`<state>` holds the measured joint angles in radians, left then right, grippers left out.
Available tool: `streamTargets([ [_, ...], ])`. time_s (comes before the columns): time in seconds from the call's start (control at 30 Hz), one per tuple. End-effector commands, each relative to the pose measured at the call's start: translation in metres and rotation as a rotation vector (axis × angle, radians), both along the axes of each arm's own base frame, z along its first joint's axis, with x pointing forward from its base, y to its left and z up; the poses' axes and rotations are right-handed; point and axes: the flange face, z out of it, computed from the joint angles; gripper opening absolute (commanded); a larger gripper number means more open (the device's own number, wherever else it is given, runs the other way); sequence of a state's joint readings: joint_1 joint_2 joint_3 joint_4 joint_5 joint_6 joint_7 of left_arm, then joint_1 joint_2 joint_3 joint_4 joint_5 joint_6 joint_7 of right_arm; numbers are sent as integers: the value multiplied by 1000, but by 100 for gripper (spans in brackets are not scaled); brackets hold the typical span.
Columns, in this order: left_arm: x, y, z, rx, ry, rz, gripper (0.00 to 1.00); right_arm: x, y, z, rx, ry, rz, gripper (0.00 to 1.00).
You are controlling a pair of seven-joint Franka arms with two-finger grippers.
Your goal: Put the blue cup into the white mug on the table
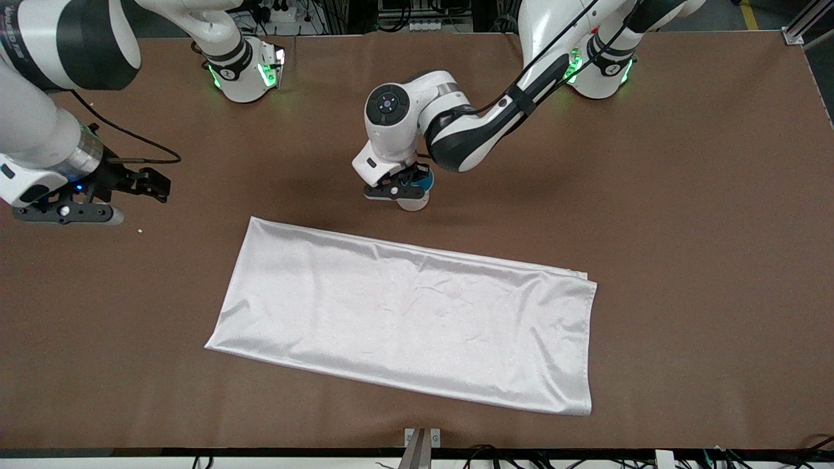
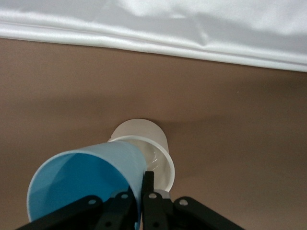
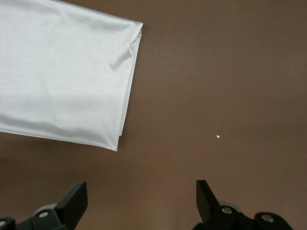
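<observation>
My left gripper (image 1: 405,189) (image 2: 142,184) is shut on the wall of the blue cup (image 1: 425,182) (image 2: 84,179). It holds the cup tilted, just above and beside the white mug (image 1: 414,202) (image 2: 149,146). The mug stands upright on the brown table (image 1: 684,195), just farther from the front camera than the white cloth (image 1: 404,319). Its inside shows empty in the left wrist view, and its handle is hidden. My right gripper (image 1: 156,185) (image 3: 142,196) is moving, open, over bare table at the right arm's end, with nothing between its fingers.
The white cloth (image 2: 192,24) (image 3: 62,72) lies flat across the middle of the table, nearer the front camera than the mug. A tiny white crumb (image 1: 141,229) (image 3: 218,137) lies on the table near my right gripper.
</observation>
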<state>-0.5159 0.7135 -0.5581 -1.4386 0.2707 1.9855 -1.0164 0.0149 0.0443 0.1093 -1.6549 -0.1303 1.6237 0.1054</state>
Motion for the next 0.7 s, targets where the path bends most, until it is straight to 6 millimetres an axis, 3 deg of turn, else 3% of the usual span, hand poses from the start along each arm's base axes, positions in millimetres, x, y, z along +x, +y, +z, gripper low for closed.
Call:
streamTargets([
  [0.0, 0, -2, -13, 23, 11, 1, 0, 2, -4, 31, 31, -25, 38, 100],
  [0.13, -1, -2, -23, 31, 23, -3, 0, 4, -9, 50, 56, -58, 63, 100],
  [0.33, 0, -1, -29, 35, 31, -3, 0, 5, -24, 53, 165, -62, 97, 100],
  [0.6, -3, -3, -37, 38, 43, 3, 0, 7, -23, 55, 166, -81, 108, 100],
  [0.63, -3, -3, -38, 39, 44, 3, 3, 8, -23, 55, 166, -84, 108, 100],
  [0.67, -3, -3, -38, 39, 44, 3, 16, 8, -25, 54, 166, -83, 105, 100],
])
